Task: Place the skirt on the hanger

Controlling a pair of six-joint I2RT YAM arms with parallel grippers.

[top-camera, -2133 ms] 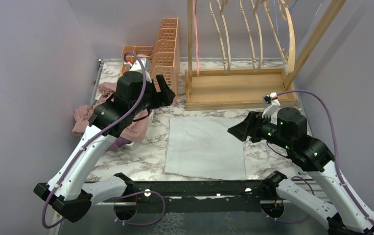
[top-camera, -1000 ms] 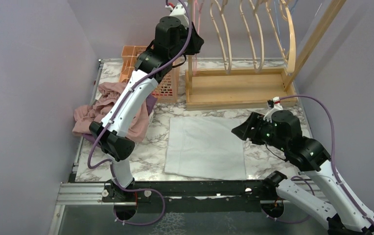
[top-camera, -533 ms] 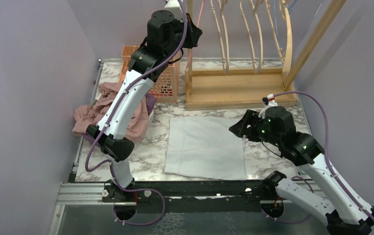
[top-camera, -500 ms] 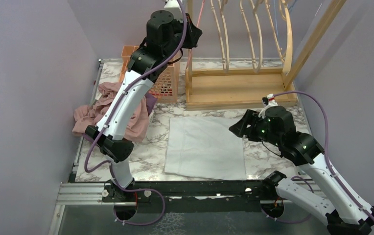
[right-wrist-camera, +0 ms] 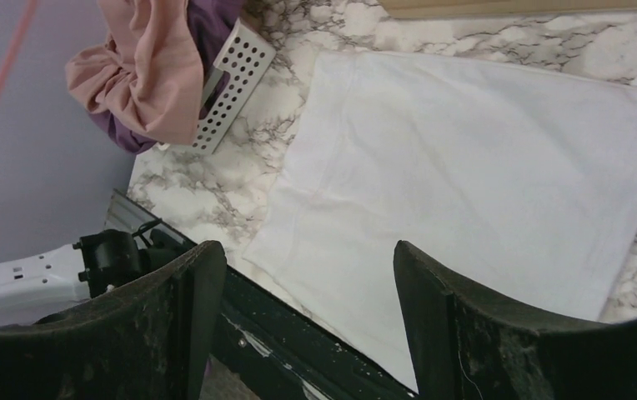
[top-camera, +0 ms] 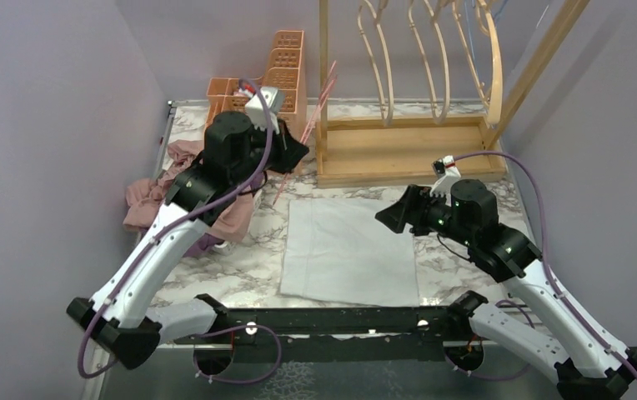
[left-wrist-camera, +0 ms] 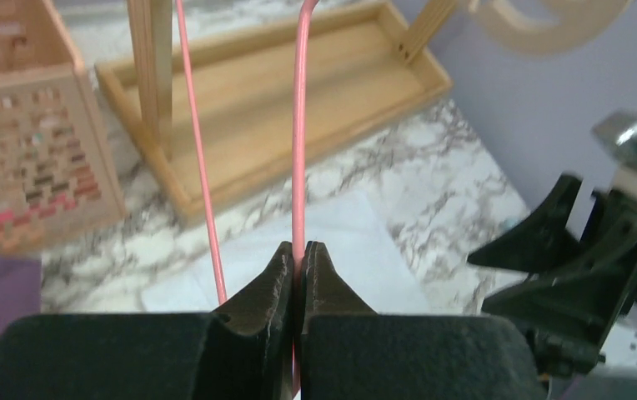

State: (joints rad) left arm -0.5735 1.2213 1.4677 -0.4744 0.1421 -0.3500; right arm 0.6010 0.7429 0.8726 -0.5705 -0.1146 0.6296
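In the left wrist view the pink hanger runs off the top edge, so we cannot see its hook. Its lower run vanishes between the closed fingers of the left gripper. The basket there is blurred and cut by the left edge.

From above, the wooden rack loses its top to the frame, and the left arm covers part of the clothes pile.

In the right wrist view the skirt runs past the right edge and behind the fingers of the right gripper. A white perforated piece lies half buried under the pile, perhaps a basket lid.
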